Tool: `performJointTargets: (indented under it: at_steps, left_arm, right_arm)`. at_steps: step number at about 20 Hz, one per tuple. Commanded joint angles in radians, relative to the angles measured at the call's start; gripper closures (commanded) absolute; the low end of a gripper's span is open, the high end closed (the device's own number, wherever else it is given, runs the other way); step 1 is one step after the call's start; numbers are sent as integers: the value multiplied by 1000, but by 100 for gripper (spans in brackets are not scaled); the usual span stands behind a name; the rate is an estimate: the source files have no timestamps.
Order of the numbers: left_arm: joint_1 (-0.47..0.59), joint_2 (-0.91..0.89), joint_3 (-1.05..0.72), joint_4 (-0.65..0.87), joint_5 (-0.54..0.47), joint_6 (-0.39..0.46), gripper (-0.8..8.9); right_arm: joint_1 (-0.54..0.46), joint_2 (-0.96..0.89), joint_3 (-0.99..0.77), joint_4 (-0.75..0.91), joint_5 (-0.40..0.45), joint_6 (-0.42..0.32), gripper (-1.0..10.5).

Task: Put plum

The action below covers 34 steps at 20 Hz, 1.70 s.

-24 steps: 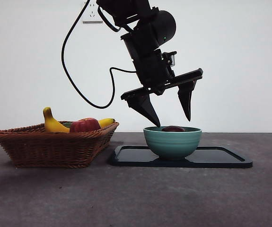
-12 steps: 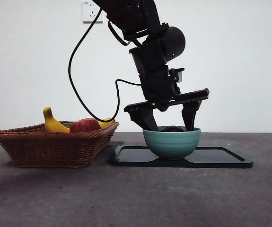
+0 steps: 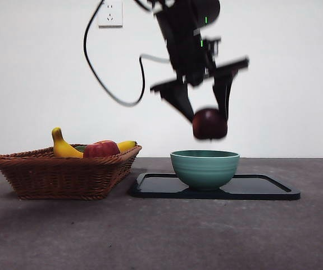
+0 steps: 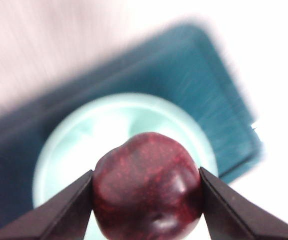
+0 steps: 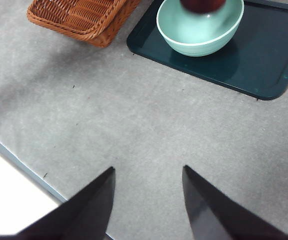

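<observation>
Front view | left hand [image 3: 209, 115] blurred | grips plum [image 3: 210, 124] above bowl [image 3: 205, 168]

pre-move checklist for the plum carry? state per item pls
1. Grip: left pincer shut on the plum, a jaw on each side. ok
2. Lift: plum hangs clear above the green bowl, not touching the rim. ok
3. Bowl: upright on the dark tray. ok
4. Basket: holds a banana and red apple; whether there is room for the plum, cannot tell.
5. Right pincer: open, well above bare table, away from the tray. ok
6. Grip firmness: pictures are motion-blurred. cannot tell
</observation>
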Motion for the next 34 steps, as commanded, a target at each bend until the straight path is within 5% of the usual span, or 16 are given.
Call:
performJointTargets:
  at_steps: [1, 7, 10, 18, 27, 34]
  left_arm:
    - [-12, 22, 173, -90, -3, 34, 569]
    - [-10, 22, 599, -431, -135, 79, 569]
    - [-7, 1, 759, -453, -136, 77, 569]
    - [-9, -268, 773, -469, -160, 81, 569]
    - [-9, -823, 133, -469, -330, 23, 568]
    - [-9, -1055, -301, -412, -336, -44, 561]
  right_arm:
    - [5, 5, 4, -1, 4, -8, 733]
    - [5, 5, 4, -9, 4, -8, 733]
    - [5, 5, 4, -8, 3, -8, 733]
    - [5, 4, 4, -8, 3, -8, 733]
    - [5, 4, 4, -8, 3, -27, 733]
    - [5, 4, 4, -7, 3, -27, 733]
